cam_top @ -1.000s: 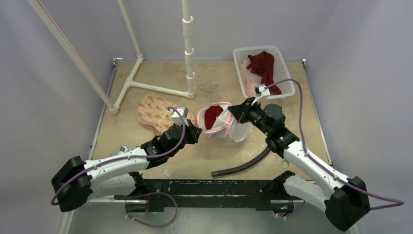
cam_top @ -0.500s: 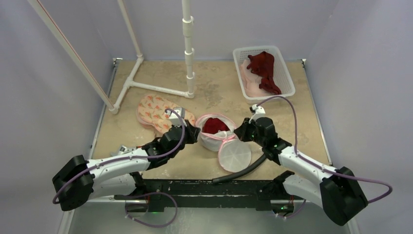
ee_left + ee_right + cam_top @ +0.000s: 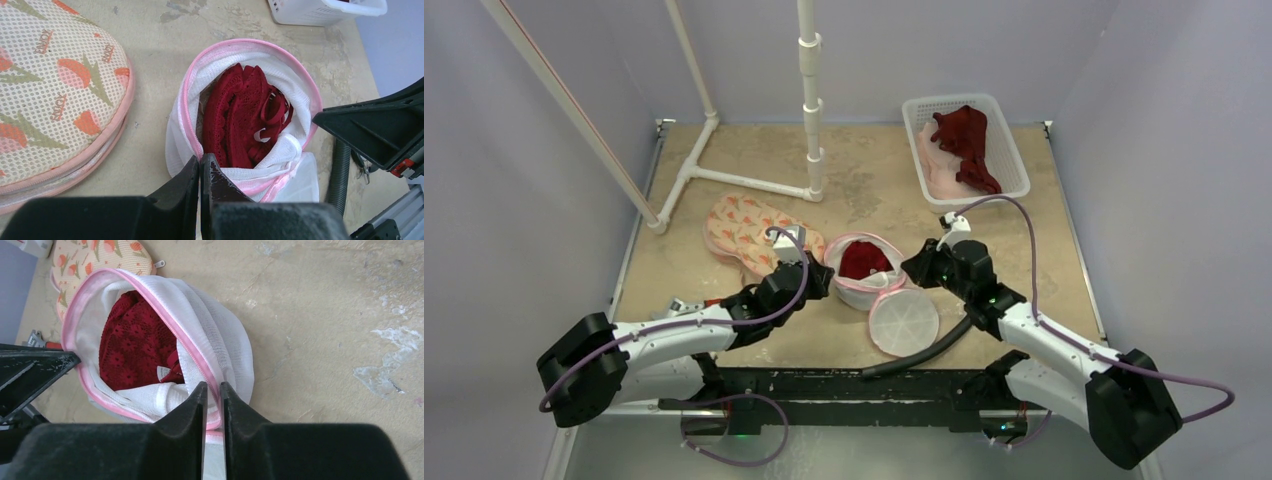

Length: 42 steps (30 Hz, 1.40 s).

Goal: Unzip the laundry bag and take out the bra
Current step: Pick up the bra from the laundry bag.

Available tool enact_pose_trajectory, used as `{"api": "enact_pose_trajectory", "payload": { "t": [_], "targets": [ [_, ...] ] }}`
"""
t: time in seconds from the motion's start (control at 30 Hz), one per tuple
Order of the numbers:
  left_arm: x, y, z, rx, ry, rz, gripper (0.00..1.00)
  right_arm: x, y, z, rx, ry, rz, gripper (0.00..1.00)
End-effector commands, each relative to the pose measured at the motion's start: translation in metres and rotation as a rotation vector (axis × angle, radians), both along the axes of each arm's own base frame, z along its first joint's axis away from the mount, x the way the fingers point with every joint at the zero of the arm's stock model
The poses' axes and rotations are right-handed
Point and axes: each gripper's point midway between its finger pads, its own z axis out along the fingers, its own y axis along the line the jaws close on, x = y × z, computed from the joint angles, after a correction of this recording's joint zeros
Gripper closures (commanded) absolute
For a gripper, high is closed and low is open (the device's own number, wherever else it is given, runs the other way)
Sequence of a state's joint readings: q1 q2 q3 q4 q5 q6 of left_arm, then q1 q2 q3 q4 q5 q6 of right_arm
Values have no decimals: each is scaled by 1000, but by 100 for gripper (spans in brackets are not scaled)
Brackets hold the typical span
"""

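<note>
One second on, laundry bag [image 3: 295,80] sits lowered; left hand [image 3: 201,165] pinches its rim, right hand [image 3: 213,390] has parted narrowly.

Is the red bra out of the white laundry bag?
No, the red bra sits bunched inside the open white laundry bag.

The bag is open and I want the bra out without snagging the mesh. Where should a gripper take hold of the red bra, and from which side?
Probably the strap loops of the red bra, from above through the open rim of the laundry bag: they lie topmost and loose, clear of the mesh.
</note>
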<state>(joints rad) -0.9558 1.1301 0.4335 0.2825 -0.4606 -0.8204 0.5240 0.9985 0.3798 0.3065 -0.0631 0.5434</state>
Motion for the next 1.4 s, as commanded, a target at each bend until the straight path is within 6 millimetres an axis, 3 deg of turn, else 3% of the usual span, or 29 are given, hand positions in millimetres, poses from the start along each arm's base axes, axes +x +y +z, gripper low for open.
{"api": "enact_pose_trajectory", "payload": {
  "t": [0.0,0.07,0.2,0.37,0.53,0.63,0.7,0.77,0.97,1.1,1.23,1.37],
  "targets": [
    [1,-5,13,-59,-23,-9,100,5,5,17,48,-47,4,89],
    [0,-6,14,-64,-22,-13,100,8,5,23,50,-59,-1,100],
    [-1,-6,15,-72,-22,-15,100,9,7,47,72,-91,5,100],
    [1,-3,21,-80,-41,0,100,4,11,100,120,-214,58,100],
    [11,6,55,-104,-130,53,100,6,10,141,119,-333,73,100],
    [15,6,80,-119,-180,61,100,11,10,150,101,-349,71,100],
    [15,6,85,-133,-189,59,100,13,8,143,93,-341,57,100],
    [13,5,76,-138,-175,51,100,11,7,121,83,-300,50,100],
    [-1,2,19,-108,-52,12,100,-4,-6,38,67,-149,-11,100],
    [-7,8,3,-57,-6,6,98,-8,-12,22,54,-143,-26,100],
    [-8,13,20,8,-27,-17,74,-10,-11,24,58,-148,-11,100],
    [-6,10,73,43,-132,-76,59,-12,-8,27,61,-150,7,100]
  ]
}}
